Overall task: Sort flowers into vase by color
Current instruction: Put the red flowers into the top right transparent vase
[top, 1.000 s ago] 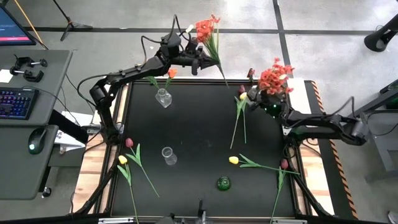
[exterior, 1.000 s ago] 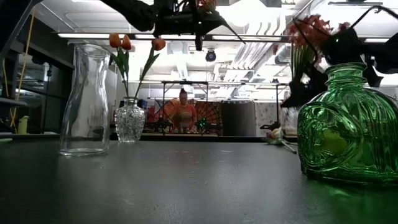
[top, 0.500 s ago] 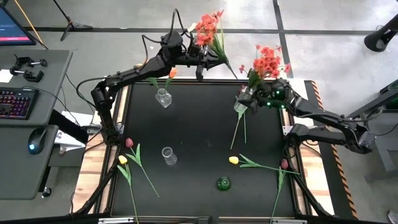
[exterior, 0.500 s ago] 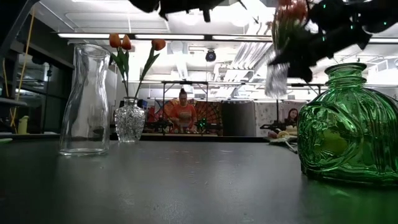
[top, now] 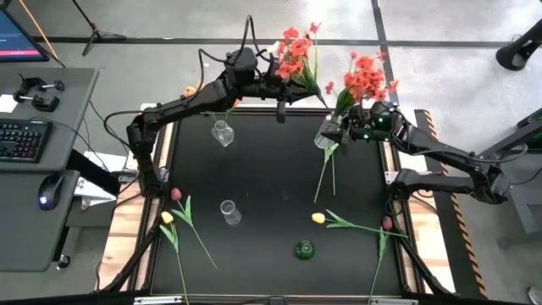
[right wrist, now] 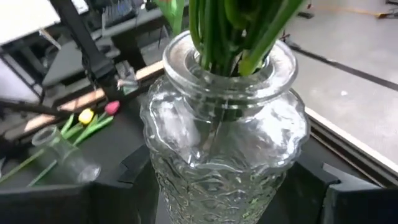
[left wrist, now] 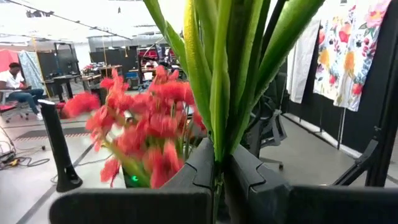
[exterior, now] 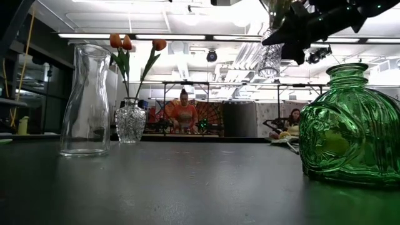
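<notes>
Your left gripper [top: 282,85] hangs over the worktop's [top: 271,178] far edge with its fingers [left wrist: 205,171] closed tight on the stems of a red spray [top: 296,58]; the left wrist view shows the green stalks pinched between them. Your right gripper [top: 351,134] is just to the right of it, also raised, with its fingers part open around a clear ribbed vase [right wrist: 224,149] that already holds a second red spray [top: 364,80]. Both are well off the surface.

The rest sits lower down: a small vase [top: 222,132] with orange tulips [exterior: 125,42] at far left, an empty clear carafe [top: 229,212] in the middle, a green vase [top: 304,249] near the front, and loose tulips [top: 318,218] lying flat at left, centre and right.

Judging from this, you're about to feed the left spray into the held vase in mid-air. Watch these:
- The neck is already crowded with stems, so the new ones may catch on the rim and bend or slide in the fingers.
- Pushing down on a vase held only by its ribbed glass sides could make it slip or tilt, and a drop from here lands on the loose tulips below.
- The two arms are close; a misjudged approach could knock wrist against wrist.
- The blossoms may hide the opening from you.
</notes>
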Controlling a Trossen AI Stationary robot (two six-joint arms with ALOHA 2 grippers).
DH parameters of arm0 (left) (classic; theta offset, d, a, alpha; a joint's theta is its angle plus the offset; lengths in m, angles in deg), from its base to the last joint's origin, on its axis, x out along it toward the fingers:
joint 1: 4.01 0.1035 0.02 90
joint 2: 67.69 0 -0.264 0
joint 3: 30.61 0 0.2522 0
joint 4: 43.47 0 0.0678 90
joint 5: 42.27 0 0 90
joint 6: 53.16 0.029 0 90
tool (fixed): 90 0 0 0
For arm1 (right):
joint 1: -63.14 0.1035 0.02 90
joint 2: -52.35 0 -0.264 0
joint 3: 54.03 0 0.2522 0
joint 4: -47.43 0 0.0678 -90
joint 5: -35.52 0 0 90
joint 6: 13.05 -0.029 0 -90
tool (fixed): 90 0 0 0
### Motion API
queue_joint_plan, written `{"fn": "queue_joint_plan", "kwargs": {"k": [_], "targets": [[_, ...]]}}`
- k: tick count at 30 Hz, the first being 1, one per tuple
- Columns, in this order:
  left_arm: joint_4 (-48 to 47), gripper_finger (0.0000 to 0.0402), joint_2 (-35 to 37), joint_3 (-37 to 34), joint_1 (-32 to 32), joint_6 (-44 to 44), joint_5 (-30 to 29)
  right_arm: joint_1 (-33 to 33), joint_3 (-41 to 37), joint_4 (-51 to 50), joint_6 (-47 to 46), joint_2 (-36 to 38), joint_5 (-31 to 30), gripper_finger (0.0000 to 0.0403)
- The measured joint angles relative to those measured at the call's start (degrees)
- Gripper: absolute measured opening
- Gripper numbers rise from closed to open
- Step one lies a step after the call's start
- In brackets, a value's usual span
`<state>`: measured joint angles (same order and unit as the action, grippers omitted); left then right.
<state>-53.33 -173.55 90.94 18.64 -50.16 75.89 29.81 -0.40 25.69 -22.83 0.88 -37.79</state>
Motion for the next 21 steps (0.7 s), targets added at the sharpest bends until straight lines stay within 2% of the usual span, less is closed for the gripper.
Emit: {"fn": "queue_joint_plan", "kwargs": {"k": [6, 11, 16, 21], "targets": [[-3.4, 0.0001, 0.0, 0.0, -1.7, 5.4, -1.8, 3.3, 2.5, 0.0, 1.7, -4.5, -0.2, 0.0222], [-7.7, 0.0001, 0.0, 0.0, -2.3, 7.0, -3.5, 3.5, 4.3, 0.0, 3.1, -7.0, -0.2, 0.0222], [-10.0, 0.0, 0.0, 0.0, -2.3, 8.3, -6.5, 3.5, 6.0, -2.1, 5.8, -7.9, -0.2, 0.0222], [-9.5, 0.0, 0.6, 0.0, -2.1, 8.6, -6.7, 3.5, 7.2, -6.4, 7.8, -7.8, -0.8, 0.0222]]}}
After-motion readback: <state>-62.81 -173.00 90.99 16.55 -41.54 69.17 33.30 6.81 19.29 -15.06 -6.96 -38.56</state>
